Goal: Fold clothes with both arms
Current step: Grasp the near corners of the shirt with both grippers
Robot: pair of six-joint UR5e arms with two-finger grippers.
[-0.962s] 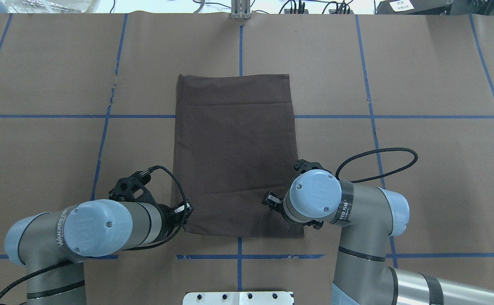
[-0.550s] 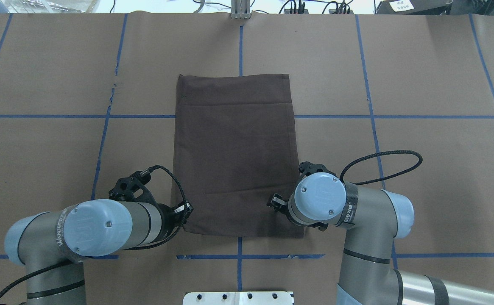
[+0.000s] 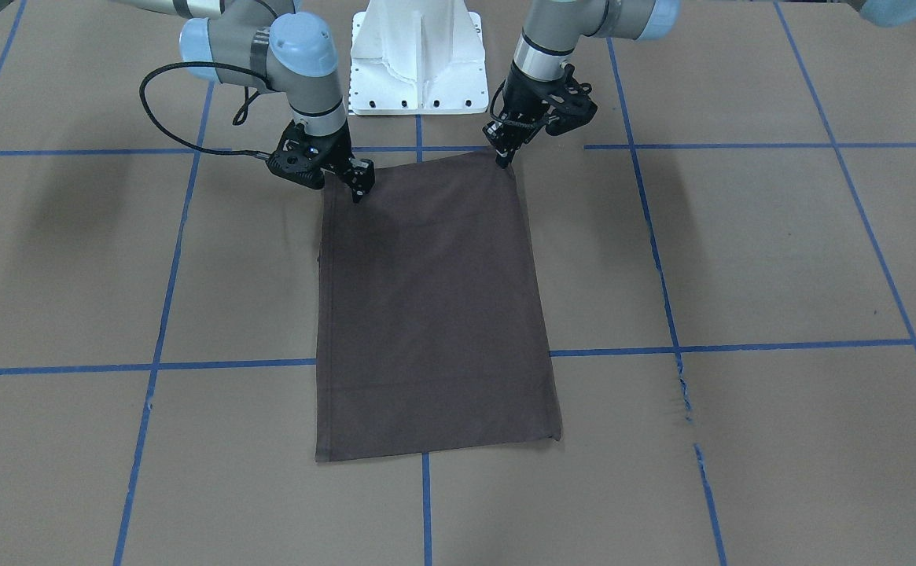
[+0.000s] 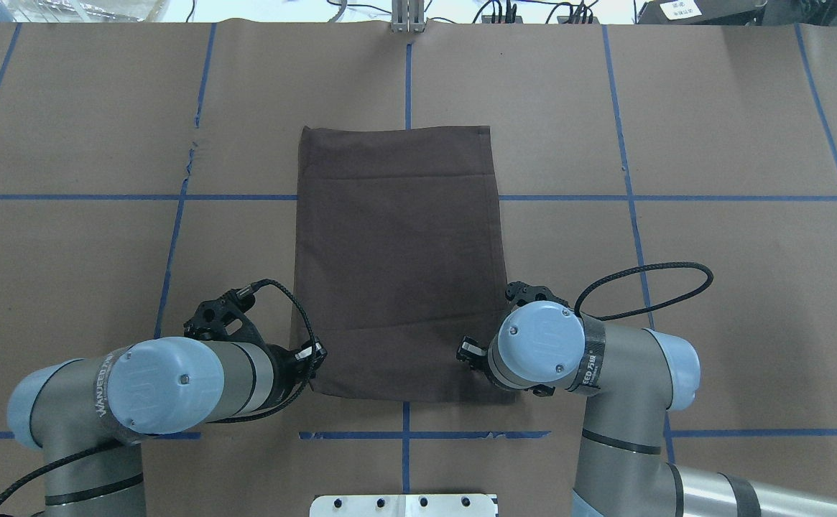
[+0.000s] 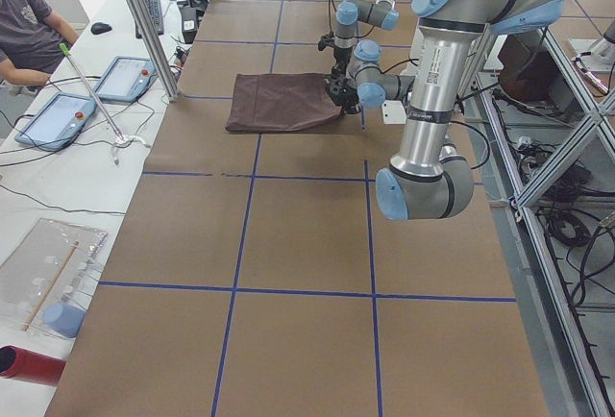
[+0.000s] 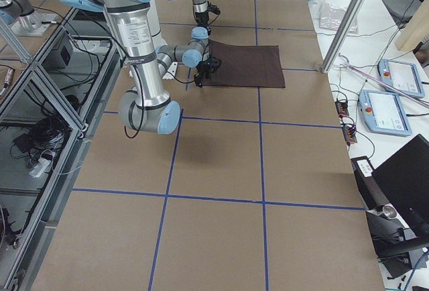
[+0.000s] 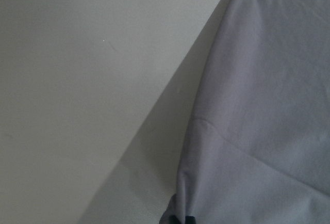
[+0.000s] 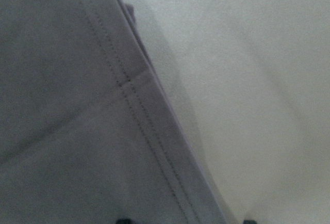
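T-shirt (image 4: 396, 258) corner hidden beneath right arm (image 4: 540, 346)

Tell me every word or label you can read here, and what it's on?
"WANJEED": band on the left arm.
"EED": band on the right arm, rest blurred.
Too small to read: the white label at the far edge.
No text shows on the T-shirt.

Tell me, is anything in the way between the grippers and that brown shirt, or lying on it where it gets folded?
Nothing visible. The left gripper pinches one robot-side corner of the T-shirt, the right gripper hangs open over the other, and the cloth's top lies bare.
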